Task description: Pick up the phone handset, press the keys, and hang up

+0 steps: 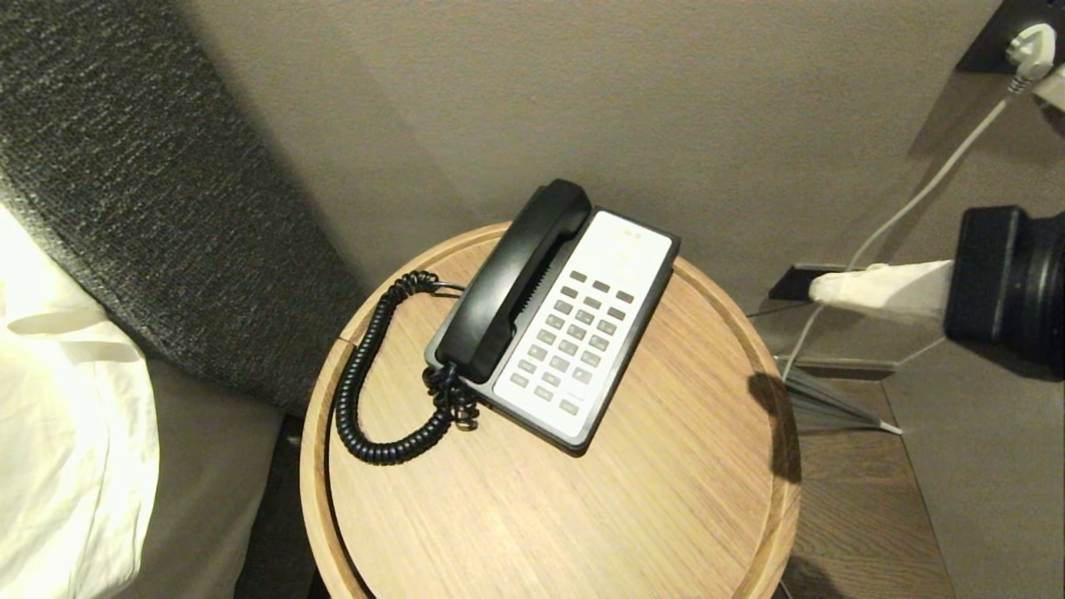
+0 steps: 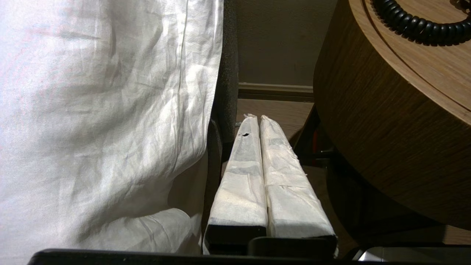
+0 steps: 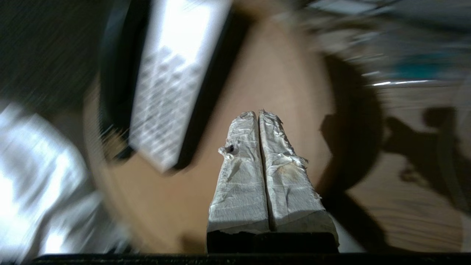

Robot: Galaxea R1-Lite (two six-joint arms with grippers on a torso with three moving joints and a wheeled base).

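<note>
The glossy black phone handset lies in its cradle on the left side of the black-and-white phone base, whose grey keys face up. Its coiled cord loops over the round wooden table. My right gripper is shut and empty, hovering off the table's right edge, clear of the phone; in the right wrist view its white-wrapped fingertips point over the tabletop beside the blurred phone base. My left gripper is shut and parked low between bed and table.
White bedding and a dark textured headboard lie to the left. A wall socket with a white plug and cable are at the right. Dark wood floor shows beside the table.
</note>
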